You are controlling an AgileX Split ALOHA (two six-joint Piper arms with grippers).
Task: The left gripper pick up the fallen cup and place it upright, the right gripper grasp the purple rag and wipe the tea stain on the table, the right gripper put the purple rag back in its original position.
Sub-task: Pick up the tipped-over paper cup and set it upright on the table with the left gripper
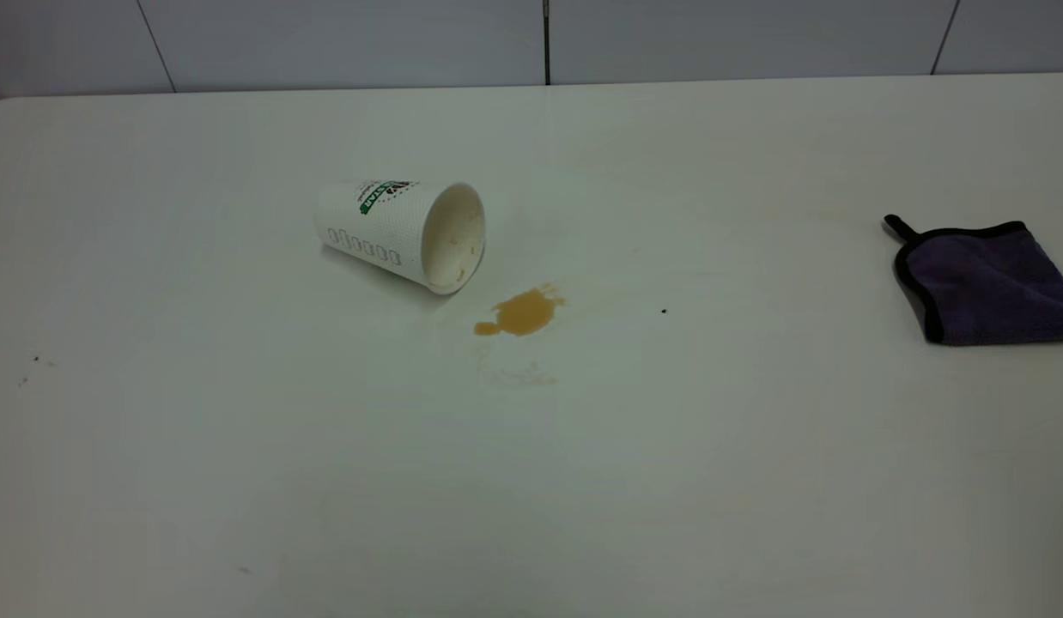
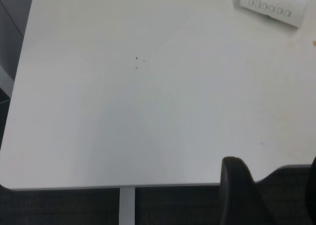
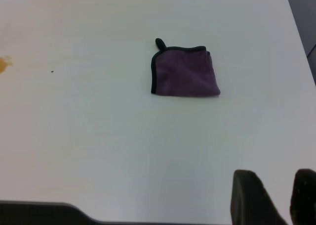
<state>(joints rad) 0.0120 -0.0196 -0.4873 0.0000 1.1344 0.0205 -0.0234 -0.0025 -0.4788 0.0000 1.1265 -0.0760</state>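
Note:
The cup (image 1: 394, 232) lies on its side on the table (image 1: 669, 481), its mouth facing right toward the tea stain (image 1: 523, 312) just beside it. The purple rag (image 1: 987, 283) lies flat at the far right. Neither arm shows in the exterior view. In the left wrist view, the left gripper (image 2: 274, 190) hangs over the table's near edge, open and empty, far from the cup (image 2: 274, 5). In the right wrist view, the right gripper (image 3: 279, 193) is open and empty, short of the purple rag (image 3: 185, 71). The tea stain (image 3: 4, 64) shows at that frame's edge.
A tiny black speck (image 1: 664, 311) lies right of the stain. A few dark specks (image 1: 35, 360) lie at the table's left. A grey wall runs behind the table's far edge (image 1: 531, 84).

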